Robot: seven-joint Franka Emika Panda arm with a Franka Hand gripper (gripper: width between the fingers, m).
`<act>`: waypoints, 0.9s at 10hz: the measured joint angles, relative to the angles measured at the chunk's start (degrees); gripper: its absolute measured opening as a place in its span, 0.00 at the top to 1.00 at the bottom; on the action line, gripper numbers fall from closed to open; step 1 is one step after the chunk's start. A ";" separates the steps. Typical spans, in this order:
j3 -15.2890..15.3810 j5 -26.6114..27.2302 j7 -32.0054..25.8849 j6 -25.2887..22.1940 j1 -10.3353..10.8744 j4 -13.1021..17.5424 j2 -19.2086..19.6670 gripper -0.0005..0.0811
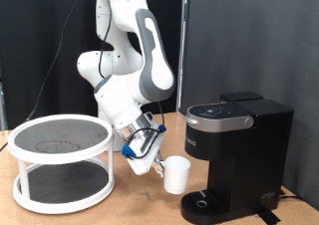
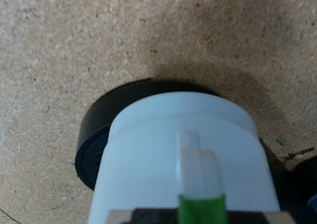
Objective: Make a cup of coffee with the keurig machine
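Keurig machine (image 1: 231,150), black, sits on the counter (image 1: 130,200) at the exterior view's right, lid down. Round drip tray (image 1: 205,201) at its base carries nothing yet.

Cup (image 1: 175,173): plain white mug, carried in the air just beside the machine's front, on the exterior view's left of it and slightly above drip-tray level. The hand (image 1: 150,151) reaches it from the left side. The wrist view looks down past the mug's white wall (image 2: 188,155), its handle, green where gripped, stands out from it, and the dark round drip tray (image 2: 104,135) shows just beyond and below. Judged: hand clenched on the cup by its handle; the far finger is hidden.

Progress, as a judgement: cup picked up and brought to the brewer, not yet set on the tray. Nothing shows a pod loaded or brewing under way.

Containers: the cup's inner wall shows plain white in the exterior view, but its contents cannot be told. White two-tier round rack (image 1: 62,160) at the exterior view's left, dark mesh shelves, nothing seen on either tier.
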 joint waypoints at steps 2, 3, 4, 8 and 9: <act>0.75 1.22 -0.21 0.38 0.00 0.85 0.89 0.91; 1.04 1.75 -0.22 0.44 0.00 1.19 1.14 0.91; 1.35 2.27 -0.22 0.54 0.00 1.62 1.54 0.91; 2.70 4.98 -1.11 2.21 0.01 3.67 3.58 0.91; 2.89 5.32 -1.16 2.30 0.01 4.21 4.10 0.91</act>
